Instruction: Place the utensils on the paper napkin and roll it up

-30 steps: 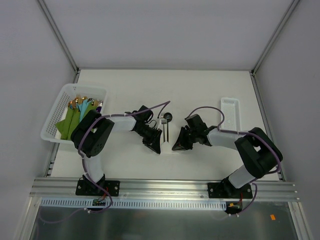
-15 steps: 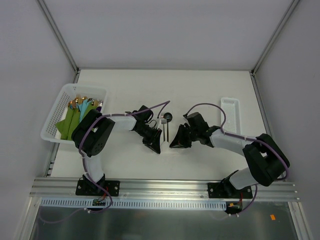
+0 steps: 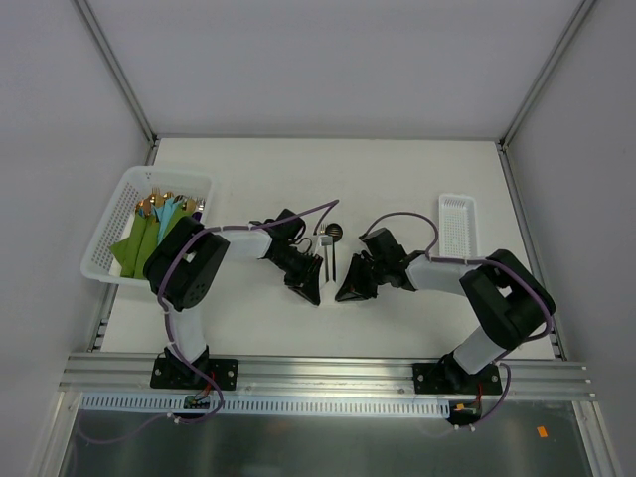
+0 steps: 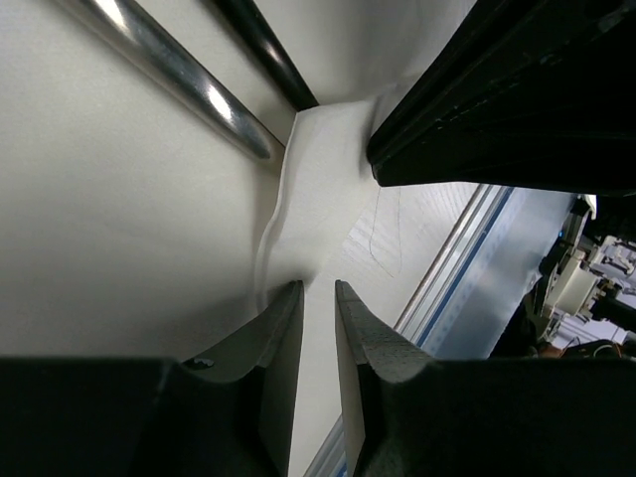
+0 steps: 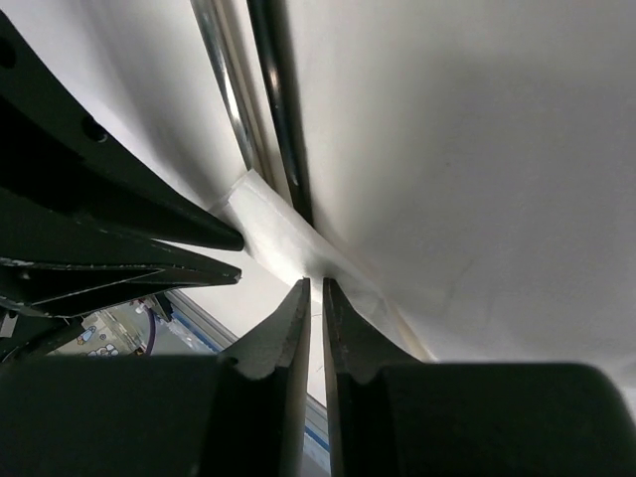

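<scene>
The black spoon [image 3: 334,235] and thin fork [image 3: 323,248] lie side by side at mid-table. Their handles run over the white paper napkin [image 4: 328,169], whose near edge is bunched and lifted. The handles also show in the right wrist view [image 5: 278,99], above the napkin's fold [image 5: 263,214]. My left gripper [image 3: 310,286] sits just left of the handle ends, its jaws nearly together at the napkin's raised edge [image 4: 318,286]. My right gripper [image 3: 348,288] sits just right of them, jaws almost closed on the napkin's corner [image 5: 316,281]. The two grippers nearly touch.
A white basket [image 3: 107,231] with green and teal cloths [image 3: 139,243] and gold cutlery stands at the left edge. A small white tray [image 3: 457,221] stands at the right. Metal frame rails run along the table's front and sides.
My right gripper has moved left, up to the napkin and close to the left gripper. The left gripper and the utensils have stayed in place.
</scene>
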Action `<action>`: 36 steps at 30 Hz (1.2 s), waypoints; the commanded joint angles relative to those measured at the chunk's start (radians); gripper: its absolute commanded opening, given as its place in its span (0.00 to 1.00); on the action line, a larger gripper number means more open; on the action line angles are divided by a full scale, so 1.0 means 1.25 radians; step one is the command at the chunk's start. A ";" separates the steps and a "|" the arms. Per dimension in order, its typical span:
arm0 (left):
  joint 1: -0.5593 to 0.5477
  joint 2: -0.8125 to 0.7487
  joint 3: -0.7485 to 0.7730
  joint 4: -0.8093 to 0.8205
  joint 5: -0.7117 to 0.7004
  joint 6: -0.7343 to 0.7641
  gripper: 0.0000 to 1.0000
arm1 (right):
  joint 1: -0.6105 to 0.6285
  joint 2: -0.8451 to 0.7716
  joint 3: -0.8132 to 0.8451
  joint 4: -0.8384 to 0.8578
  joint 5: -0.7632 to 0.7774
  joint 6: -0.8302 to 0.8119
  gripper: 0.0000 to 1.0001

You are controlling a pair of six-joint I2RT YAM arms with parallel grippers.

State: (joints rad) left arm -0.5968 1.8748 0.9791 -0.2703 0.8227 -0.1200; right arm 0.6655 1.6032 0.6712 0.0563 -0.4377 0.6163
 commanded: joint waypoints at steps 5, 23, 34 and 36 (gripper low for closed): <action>0.011 -0.137 0.008 -0.033 -0.103 0.058 0.32 | 0.006 0.006 0.009 0.015 0.005 -0.007 0.12; 0.187 -0.149 0.038 -0.175 -0.314 0.125 0.48 | 0.008 0.022 0.018 0.013 0.005 -0.005 0.12; 0.177 -0.037 0.040 -0.192 -0.286 0.109 0.47 | 0.009 0.023 0.016 0.013 0.007 -0.005 0.12; 0.176 -0.026 0.050 -0.202 -0.281 0.111 0.46 | 0.009 0.027 0.019 0.013 0.007 -0.003 0.12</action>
State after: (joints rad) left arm -0.3611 1.7760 1.0496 -0.4828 0.4759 0.0093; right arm 0.6682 1.6203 0.6743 0.0738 -0.4385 0.6163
